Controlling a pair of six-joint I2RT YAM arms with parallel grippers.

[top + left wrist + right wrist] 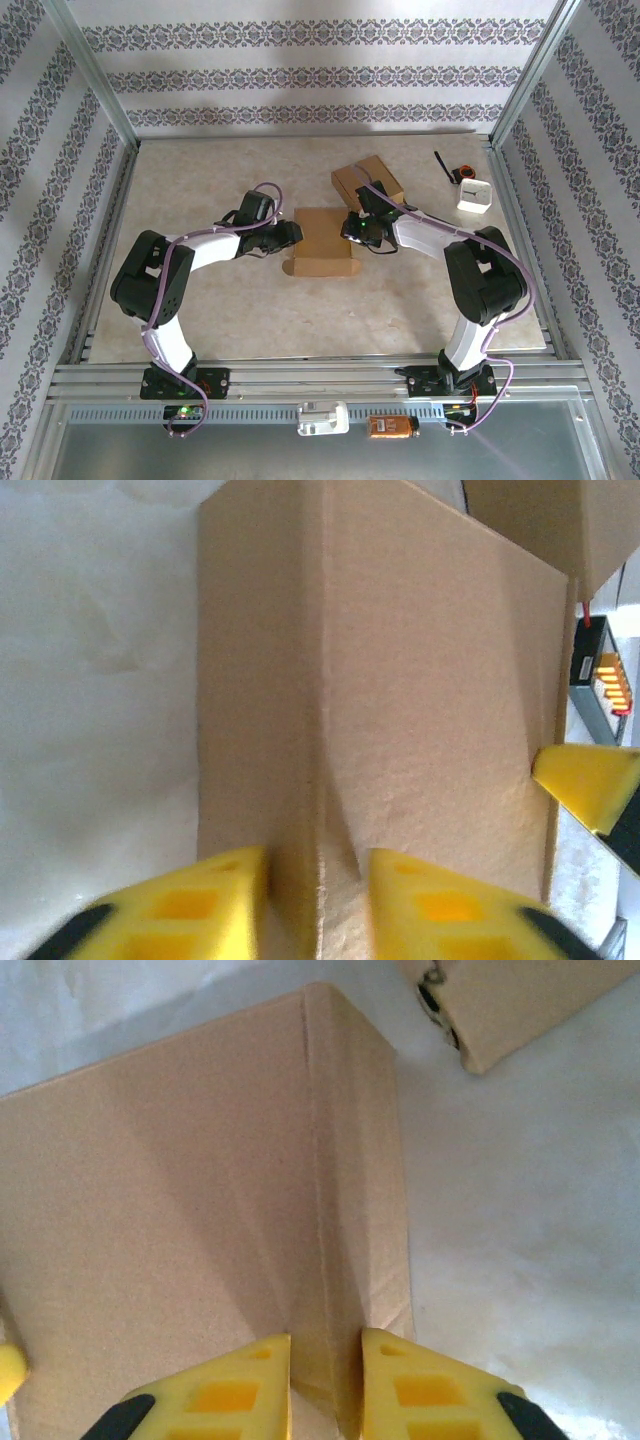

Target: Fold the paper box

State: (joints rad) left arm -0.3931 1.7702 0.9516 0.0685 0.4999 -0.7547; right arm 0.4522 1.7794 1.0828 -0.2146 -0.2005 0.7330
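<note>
The paper box is a flat brown cardboard piece lying mid-table between both arms. My left gripper is at its left edge. In the left wrist view the left gripper has its yellow fingers open on either side of a raised crease of the paper box. My right gripper is at the box's right edge. In the right wrist view the right gripper pinches the upturned side fold of the paper box. The right gripper's fingertip shows across the box.
A second brown cardboard box sits just behind the right gripper. A white block and a thin black tool with an orange part lie at the back right. On the near rail rest a white part and an orange item.
</note>
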